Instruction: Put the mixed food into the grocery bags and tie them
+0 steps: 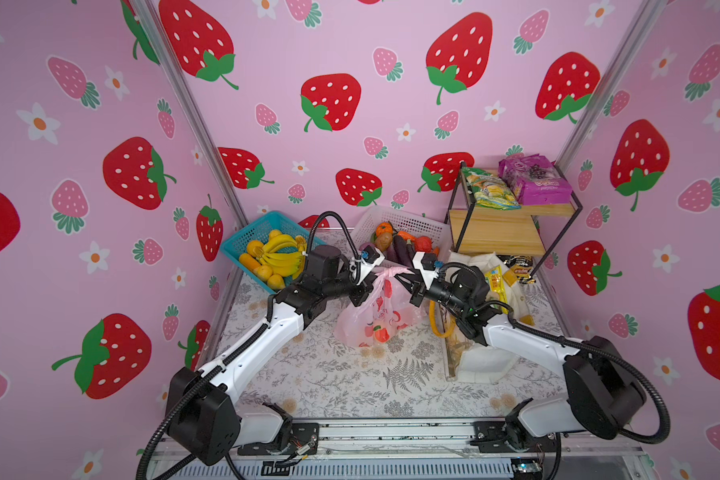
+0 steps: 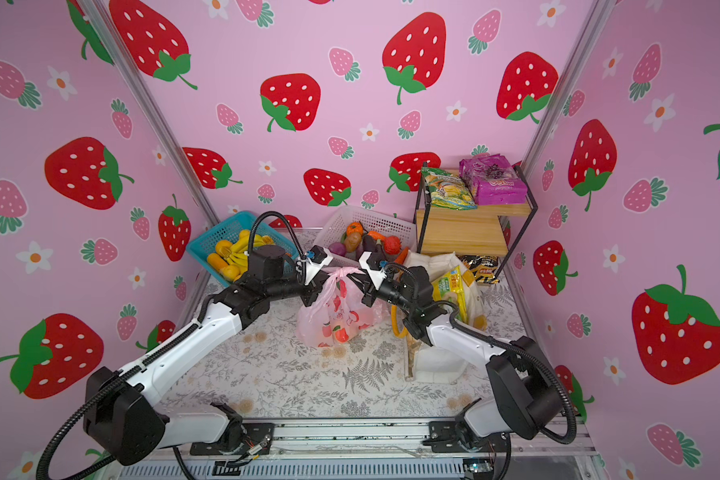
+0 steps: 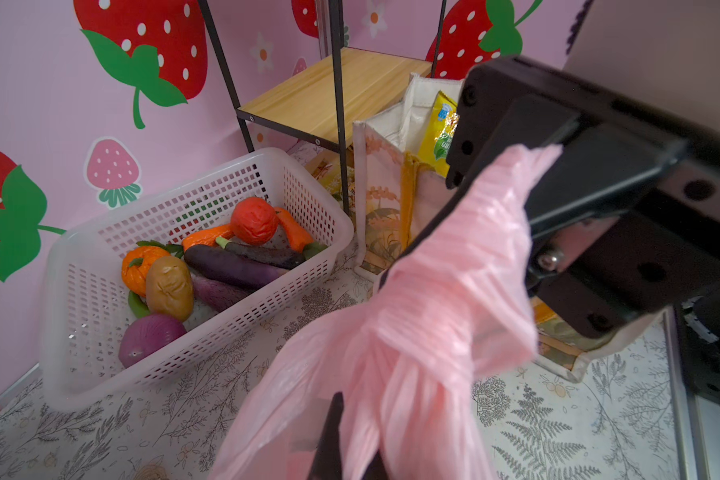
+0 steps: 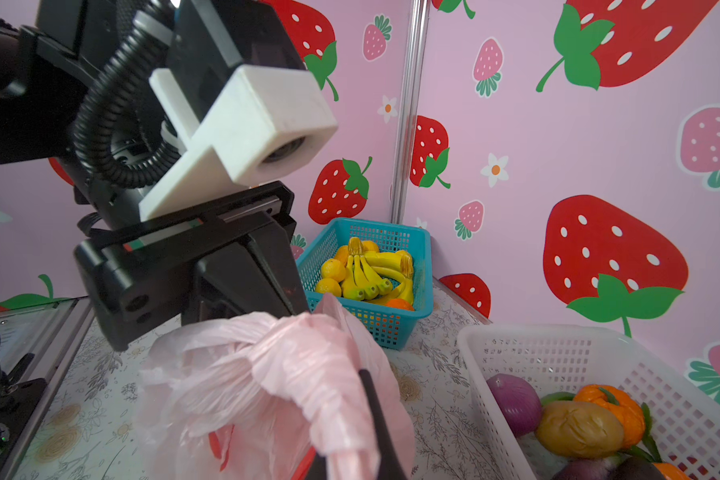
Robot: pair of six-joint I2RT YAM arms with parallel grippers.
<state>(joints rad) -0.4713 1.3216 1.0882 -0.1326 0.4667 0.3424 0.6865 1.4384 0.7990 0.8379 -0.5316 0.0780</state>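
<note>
**Pink bag at tying stage; tote packed but untied**

- Pink bag (image 1: 375, 316): stands mid-table between the arms, with contents showing through the film. Its handles (image 1: 391, 272) are gathered and twisted at the top. Whether a knot has closed cannot be told.
- Left gripper (image 1: 363, 288): clenched on one twisted handle.
- Right gripper (image 1: 411, 291): clamped on the other handle, opposite the left.
- White tote (image 1: 483, 361): just beside the right arm, mouth open, handles loose. The yellow packet (image 1: 495, 282) stands inside it.
- Green packet (image 1: 487, 189): on the top of the shelf (image 1: 512, 232), unpacked.
- Blue basket (image 1: 242, 245) and white basket (image 1: 408, 220): both hold toy produce.

Judged progress: about halfway. One knot is under way; the tote's tie and any further packing are left.
</note>
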